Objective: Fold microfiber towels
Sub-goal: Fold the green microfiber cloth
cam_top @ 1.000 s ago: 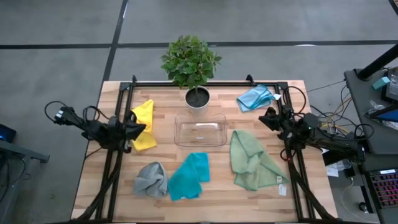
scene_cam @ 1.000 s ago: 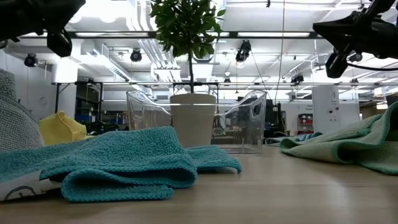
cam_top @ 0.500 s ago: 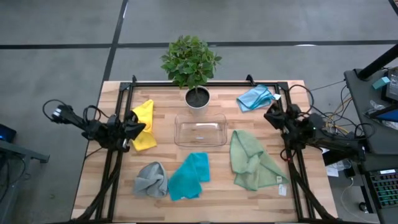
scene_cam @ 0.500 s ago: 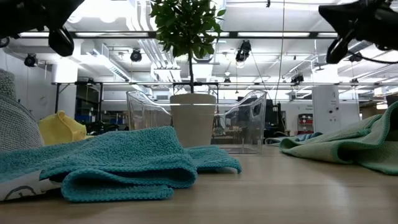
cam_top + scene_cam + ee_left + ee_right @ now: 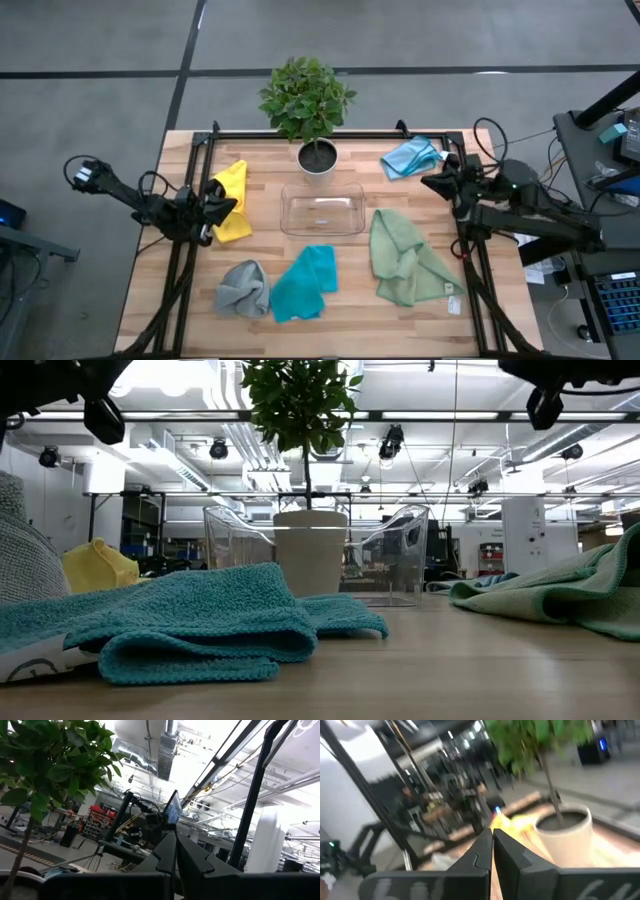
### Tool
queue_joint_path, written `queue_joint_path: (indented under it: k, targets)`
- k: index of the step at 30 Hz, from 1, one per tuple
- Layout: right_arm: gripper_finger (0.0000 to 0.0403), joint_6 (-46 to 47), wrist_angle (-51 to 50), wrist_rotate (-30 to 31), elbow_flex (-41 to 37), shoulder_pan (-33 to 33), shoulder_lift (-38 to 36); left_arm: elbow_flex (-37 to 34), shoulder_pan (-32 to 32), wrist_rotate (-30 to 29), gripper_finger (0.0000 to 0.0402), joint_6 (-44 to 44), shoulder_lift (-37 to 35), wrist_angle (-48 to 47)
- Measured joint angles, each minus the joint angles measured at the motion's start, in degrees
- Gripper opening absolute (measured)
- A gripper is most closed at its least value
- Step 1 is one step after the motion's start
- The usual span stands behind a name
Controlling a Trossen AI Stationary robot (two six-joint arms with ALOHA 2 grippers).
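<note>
Nearest the front edge lie the grey towel (image 5: 243, 288), teal towel (image 5: 305, 283) and green towel (image 5: 405, 258); farther back, the yellow towel (image 5: 232, 201) and blue towel (image 5: 411, 157). Left gripper (image 5: 224, 208), clenched and empty, hovers beside the yellow towel; right gripper (image 5: 431, 183), likewise clenched and empty, hovers near the blue towel.

Towels: yellow (image 5: 232, 201), light blue (image 5: 410, 157), sage green (image 5: 405, 257), teal (image 5: 305, 283), grey (image 5: 243, 288); clear tray (image 5: 322, 210), white pot (image 5: 318, 160).
</note>
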Motion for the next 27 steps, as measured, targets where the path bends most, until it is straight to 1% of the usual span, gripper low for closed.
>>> queue_joint_path:
  k: [5, 9, 13, 20, 23, 25, 26, 27]
  targets:
    - [0.0009, 1.87, -11.4, -0.02, 4.4, 0.01, 5.91, 0.02, 0.02, -0.02, 0.0, -0.23, 0.95, 0.0]
    - [0.0009, 4.93, -17.88, -0.54, 5.94, 0.58, 9.51, 0.02, 0.02, -0.04, 0.0, -0.31, 1.07, 0.0]
    - [0.0009, 9.41, -20.66, -1.53, 6.55, 3.49, 12.1, 0.02, 0.02, -0.07, 0.0, -0.31, 0.96, 0.0]
    - [0.0009, 19.66, -21.16, -1.46, 6.59, 11.16, 16.49, 0.02, 0.01, -0.19, 0.0, 0.24, 0.51, 0.15]
    - [0.0009, 25.73, -21.84, -1.46, 6.64, 14.87, 18.55, 0.02, 0.02, -0.46, 0.0, 4.78, 0.77, 0.54]
    - [0.0009, 29.79, -23.77, -0.95, 6.65, 16.98, 20.18, -0.24, 0.02, -0.56, 0.0, 5.93, 1.7, -1.61]
    - [0.0009, 31.67, -25.06, -0.6, 6.46, 17.75, 21.16, -0.24, 0.0, -1.6, 0.0, 4.72, 2.31, -2.6]
    - [0.0009, 33.66, -26.52, 0.01, 6.41, 18.29, 22.11, -0.2, 0.02, -3.12, 0.0, 1.69, 3.02, -2.38]
